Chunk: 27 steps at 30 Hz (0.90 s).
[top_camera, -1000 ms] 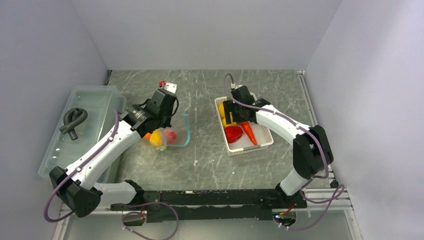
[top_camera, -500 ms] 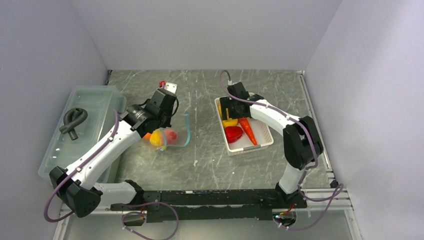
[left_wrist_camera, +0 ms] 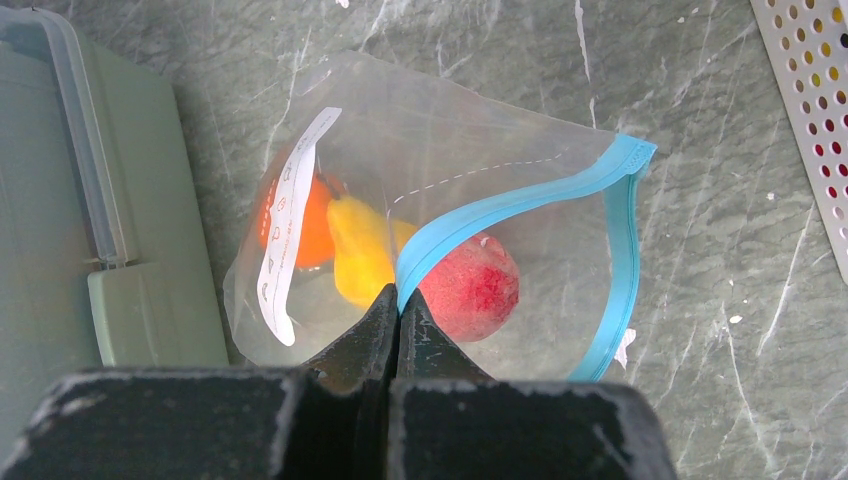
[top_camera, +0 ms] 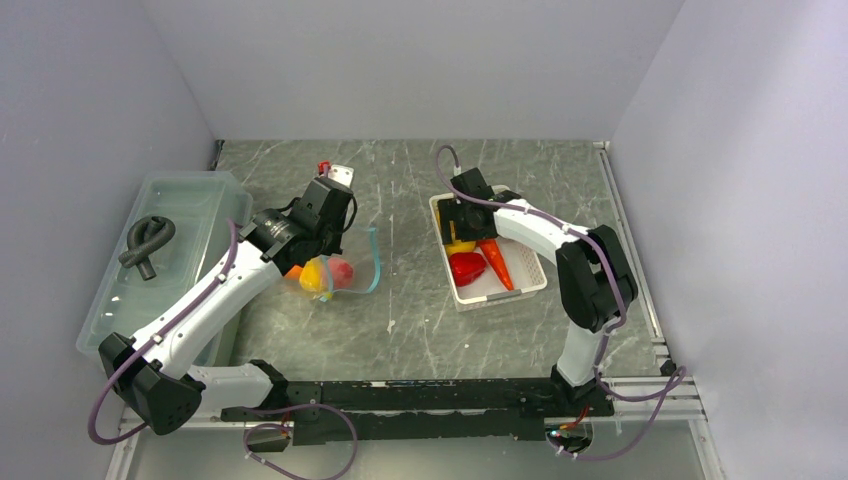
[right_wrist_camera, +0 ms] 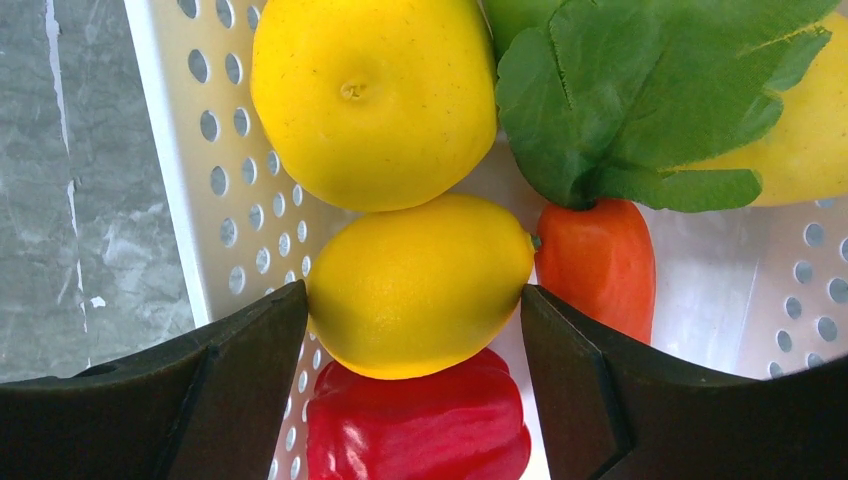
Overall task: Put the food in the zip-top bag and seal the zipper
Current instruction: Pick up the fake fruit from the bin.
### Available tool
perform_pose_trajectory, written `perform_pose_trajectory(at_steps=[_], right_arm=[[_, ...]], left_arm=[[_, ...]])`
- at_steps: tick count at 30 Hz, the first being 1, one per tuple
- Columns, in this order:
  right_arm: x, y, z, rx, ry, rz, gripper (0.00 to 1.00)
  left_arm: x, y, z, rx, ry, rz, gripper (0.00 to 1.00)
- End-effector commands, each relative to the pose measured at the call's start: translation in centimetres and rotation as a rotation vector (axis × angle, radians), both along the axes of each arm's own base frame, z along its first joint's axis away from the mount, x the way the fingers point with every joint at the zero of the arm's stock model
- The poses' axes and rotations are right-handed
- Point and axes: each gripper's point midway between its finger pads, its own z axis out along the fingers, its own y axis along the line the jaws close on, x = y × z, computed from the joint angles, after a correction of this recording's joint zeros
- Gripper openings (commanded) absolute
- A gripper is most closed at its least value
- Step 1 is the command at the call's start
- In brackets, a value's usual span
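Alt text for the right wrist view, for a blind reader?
The right arm's open fingers flank a yellow lemon in the white perforated basket, amid a round yellow fruit, red pepper, orange carrot and green leaf.

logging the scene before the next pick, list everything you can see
zip-top bag: 1, clear, on the table beside the bin, mouth open
zipper: 1, teal-blue, along the bag's mouth
orange fruit, yellow fruit, red fruit: 1 each, inside the bag
basket: 1, white, perforated, right of the bag
round yellow fruit, lemon, red pepper, carrot, green leaf: 1 each, in the basket
second yellow fruit: 1, in the basket, partly under the leaf
bin: 1, translucent, table's left side
hose: 1, dark, on or in the bin, unclear which
left hand: shut on the zipper
right hand: open, one finger on either side of the lemon
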Motion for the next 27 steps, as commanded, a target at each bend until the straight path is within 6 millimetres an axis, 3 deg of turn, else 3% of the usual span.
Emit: perform_pose_trajectory(at_steps=[1, 21, 27], right_arm=[[1.0, -0.1, -0.2, -0.011, -0.016, -0.028, 0.8], [1.1, -1.4, -2.2, -0.096, 0.016, -0.067, 0.85], [1.2, -1.5, -1.2, -0.093, -0.004, -0.065, 0.7]], left_arm=[[0.4, 0.1, 0.4, -0.002, -0.026, 0.009, 0.0], [0.4, 0.1, 0.4, -0.004, -0.025, 0.005, 0.0], [0.4, 0.0, 0.5, -0.007, -0.027, 0.004, 0.0]])
